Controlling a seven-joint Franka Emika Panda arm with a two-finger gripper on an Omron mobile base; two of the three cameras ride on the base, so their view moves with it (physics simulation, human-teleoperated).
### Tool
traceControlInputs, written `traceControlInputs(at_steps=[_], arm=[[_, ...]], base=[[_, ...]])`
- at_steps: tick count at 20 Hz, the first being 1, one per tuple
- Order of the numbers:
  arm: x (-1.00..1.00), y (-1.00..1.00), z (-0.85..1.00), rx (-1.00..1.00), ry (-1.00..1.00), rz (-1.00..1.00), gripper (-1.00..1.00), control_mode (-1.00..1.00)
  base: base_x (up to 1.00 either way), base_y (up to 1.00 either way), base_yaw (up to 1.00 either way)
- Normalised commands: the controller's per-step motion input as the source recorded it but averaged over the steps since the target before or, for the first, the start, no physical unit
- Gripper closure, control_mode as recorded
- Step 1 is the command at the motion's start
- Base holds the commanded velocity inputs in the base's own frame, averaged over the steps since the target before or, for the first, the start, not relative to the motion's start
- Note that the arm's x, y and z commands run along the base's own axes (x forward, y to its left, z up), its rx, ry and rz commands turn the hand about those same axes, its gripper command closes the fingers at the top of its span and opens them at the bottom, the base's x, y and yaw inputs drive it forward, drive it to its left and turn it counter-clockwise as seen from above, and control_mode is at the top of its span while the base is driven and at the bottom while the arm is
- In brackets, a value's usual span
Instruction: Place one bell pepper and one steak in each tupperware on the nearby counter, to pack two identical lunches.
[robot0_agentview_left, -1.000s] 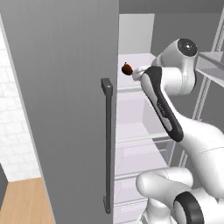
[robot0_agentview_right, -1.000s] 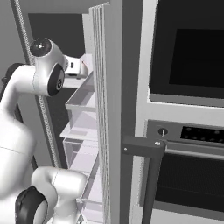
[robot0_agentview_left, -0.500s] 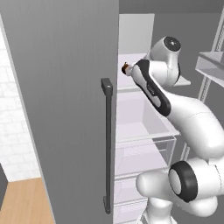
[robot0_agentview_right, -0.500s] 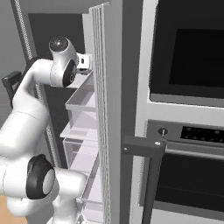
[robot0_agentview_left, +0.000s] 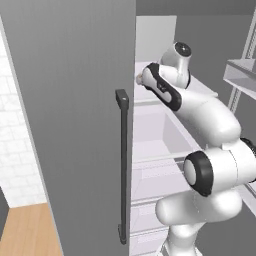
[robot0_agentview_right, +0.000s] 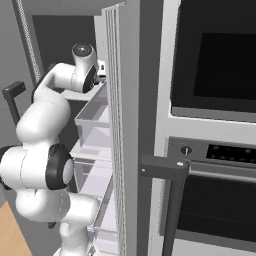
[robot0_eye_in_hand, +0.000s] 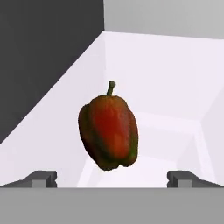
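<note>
A brownish-red bell pepper (robot0_eye_in_hand: 109, 131) with a dark stem stands upright on a white fridge shelf (robot0_eye_in_hand: 175, 100), close in front of the hand camera. My gripper (robot0_eye_in_hand: 112, 179) is open, its two fingertips (robot0_eye_in_hand: 43, 178) set wide to either side of the pepper and just short of it, not touching. In the left base view my hand (robot0_agentview_left: 150, 77) reaches onto the upper fridge shelf, past the door's edge. In the right base view the hand (robot0_agentview_right: 99, 74) slips behind the door's shelves. The steaks, the tupperware and the counter are out of view.
The open grey fridge door (robot0_agentview_left: 75, 100) with a dark bar handle (robot0_agentview_left: 122, 165) stands close on my left. Clear drawers (robot0_agentview_left: 155, 135) sit below the shelf. Door racks (robot0_agentview_right: 120, 125) and a wall oven (robot0_agentview_right: 215, 165) stand to the right.
The arm has folded and pushed the hand deeper onto the shelf. The pepper that showed beside the hand in the left base view is now covered by it.
</note>
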Motion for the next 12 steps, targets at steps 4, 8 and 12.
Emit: traceControlInputs(at_steps=[4,8,12], arm=[[0.62,0.12,-0.12,0.0,0.0,0.03,-1.0,-1.0],[0.44,0.05,-0.19,-0.01,0.0,0.02,-1.0,-1.0],[0.0,0.09,-0.32,-0.04,0.04,0.0,1.0,-1.0]], base=[[0.0,0.0,0.0],[0.0,0.0,0.0],[0.0,0.0,0.0]])
